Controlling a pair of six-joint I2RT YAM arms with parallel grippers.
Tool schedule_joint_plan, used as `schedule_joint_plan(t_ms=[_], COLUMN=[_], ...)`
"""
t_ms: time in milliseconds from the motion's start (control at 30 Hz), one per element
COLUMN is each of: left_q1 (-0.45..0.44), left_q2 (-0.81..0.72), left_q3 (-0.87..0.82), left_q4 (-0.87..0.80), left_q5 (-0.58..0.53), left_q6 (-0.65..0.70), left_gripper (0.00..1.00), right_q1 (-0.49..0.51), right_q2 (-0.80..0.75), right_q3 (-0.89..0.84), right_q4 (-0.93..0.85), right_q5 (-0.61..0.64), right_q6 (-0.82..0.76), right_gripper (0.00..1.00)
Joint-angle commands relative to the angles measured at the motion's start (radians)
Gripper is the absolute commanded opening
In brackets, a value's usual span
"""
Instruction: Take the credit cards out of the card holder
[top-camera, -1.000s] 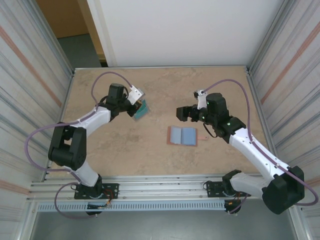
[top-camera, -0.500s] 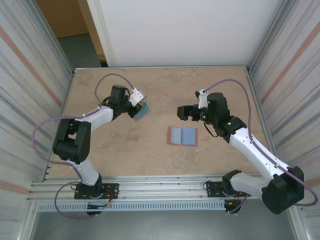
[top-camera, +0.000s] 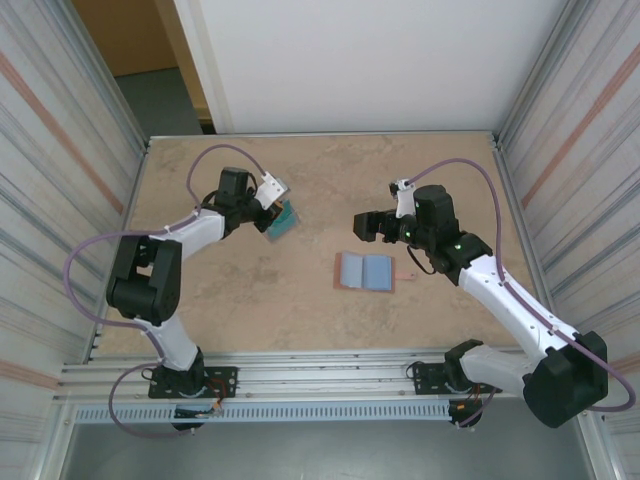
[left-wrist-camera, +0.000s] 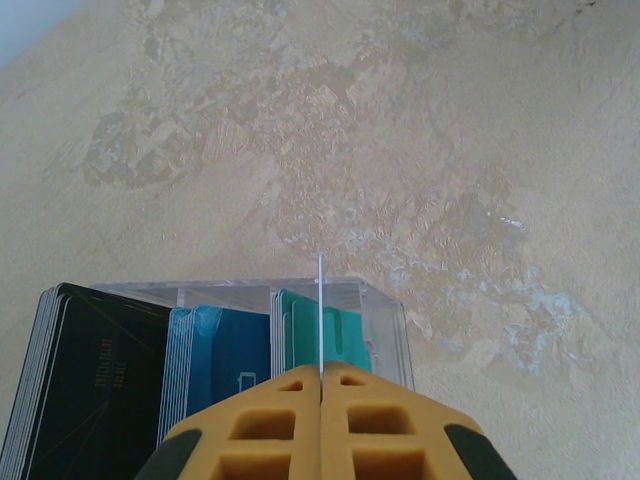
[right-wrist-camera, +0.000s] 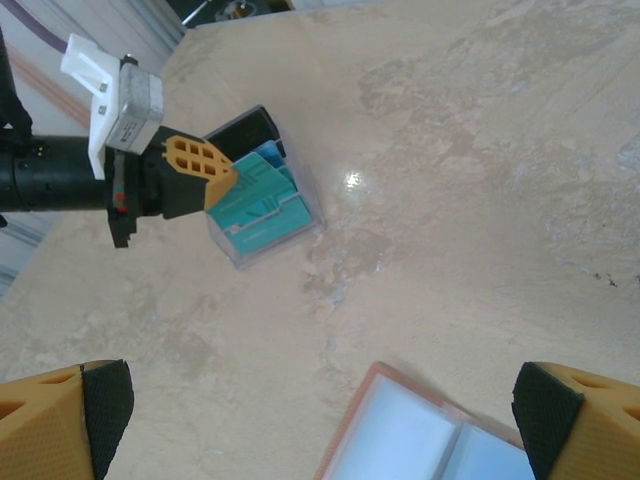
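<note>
Card holder spread flat mid-table, with bare table around it.

Ribbed side panels (top-camera: 60, 150), a white back wall (top-camera: 370, 60) and the near rail (top-camera: 300, 375) hem in the table (top-camera: 300, 320). The card holder (top-camera: 364, 271) lies open just on the near side of the right gripper (top-camera: 358, 226), whose jaws stand wide apart, clear of it. Well to the left, the left gripper (left-wrist-camera: 321, 378) is pinched closed on a thin card (left-wrist-camera: 320, 310) seen edge-on, above a clear box (left-wrist-camera: 385, 310) holding the credit cards (left-wrist-camera: 215, 350) in black, blue and teal stacks.
</note>
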Motion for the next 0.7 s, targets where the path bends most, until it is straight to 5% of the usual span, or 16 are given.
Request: schedule_joint_plan(t_ms=[0,667], left_q1=[0.007,0.007], left_q2=[0.019,0.068], left_q3=[0.032,0.064], left_q4=[-0.013,-0.074], left_q5=[0.021,0.035], left_q6=[0.022,0.023], left_gripper=[0.0,0.0], right_q1=[-0.007,-0.009], right_q2=[0.006,-0.006], right_q3=[0.003,-0.003], right_q4=[-0.009,-0.012], right_q5=[-0.008,-0.002], right_q6=[0.023,0.021], right_gripper=[0.99,0.99])
